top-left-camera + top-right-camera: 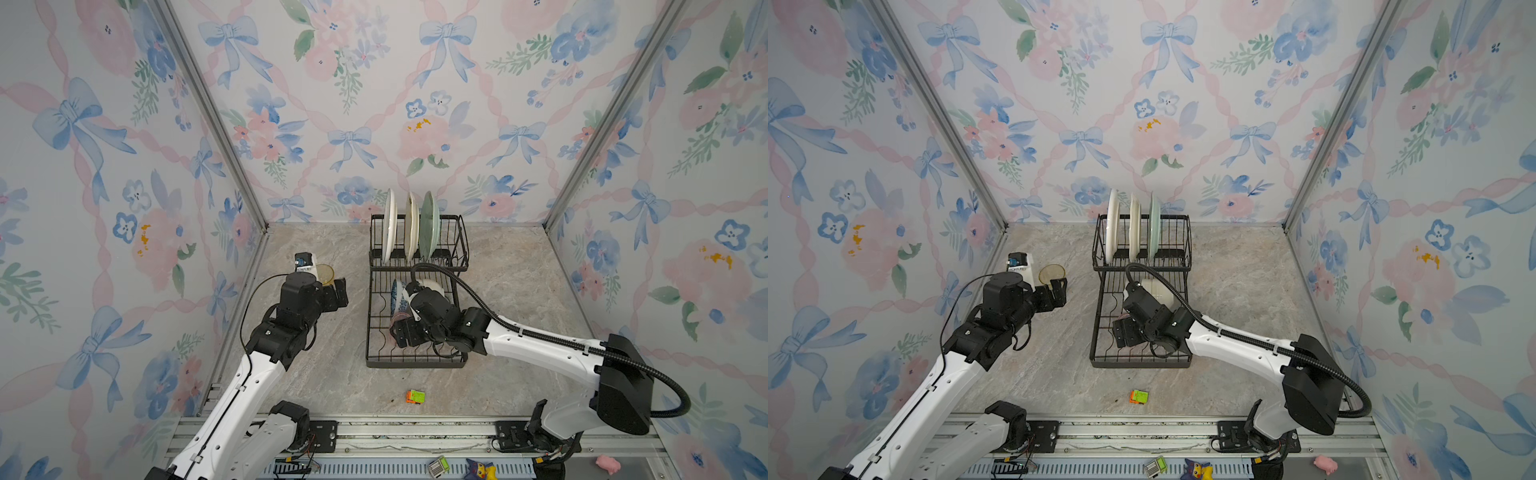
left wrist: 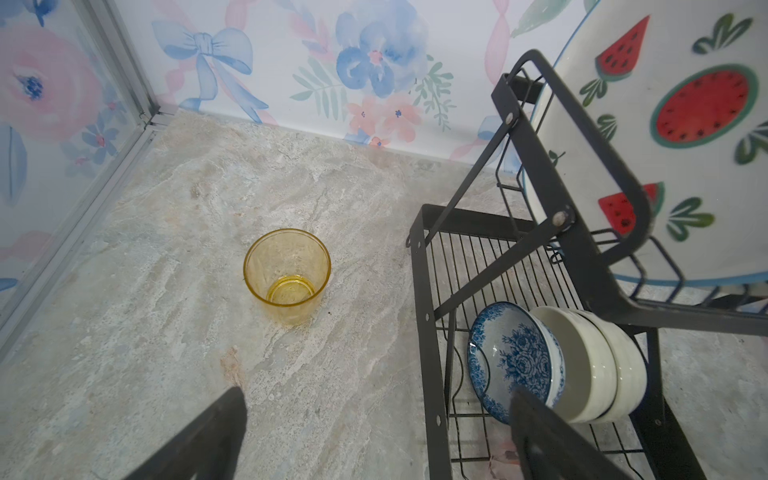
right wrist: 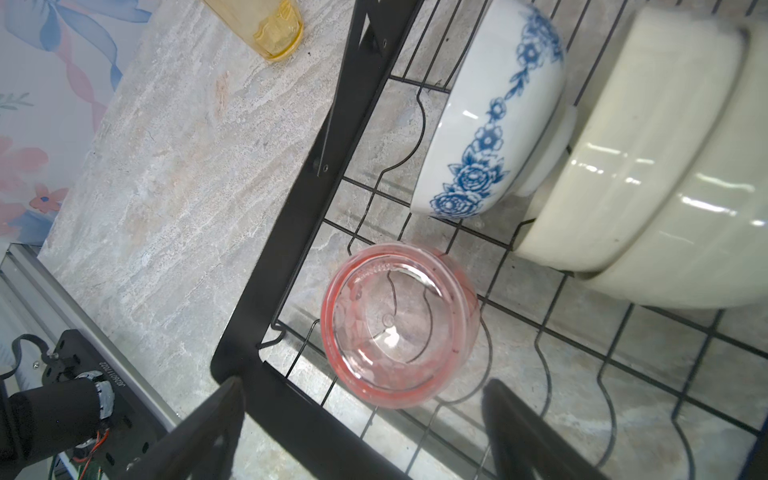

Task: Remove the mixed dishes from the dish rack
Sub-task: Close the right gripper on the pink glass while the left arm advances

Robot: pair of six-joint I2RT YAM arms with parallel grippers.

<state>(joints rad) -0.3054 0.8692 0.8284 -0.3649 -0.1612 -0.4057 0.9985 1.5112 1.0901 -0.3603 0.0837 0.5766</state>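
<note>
hidden: your top views mostly lose the pink tumbler (image 3: 399,324) under the right arm (image 1: 540,345); right wrist view shows it in the dish rack (image 1: 415,362), lower tray, near the blue bowl (image 3: 490,124) | amber tumbler (image 2: 286,278) on the table (image 1: 311,374), half-covered from above | right gripper (image 3: 363,388) low over pink tumbler, jaws wide, gripping nothing | left gripper (image 2: 378,395) near amber tumbler, jaws wide, empty

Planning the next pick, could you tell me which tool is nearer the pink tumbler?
Right: the right tool is open over the pink tumbler; the left tool is by the amber tumbler, outside the rack.
</note>
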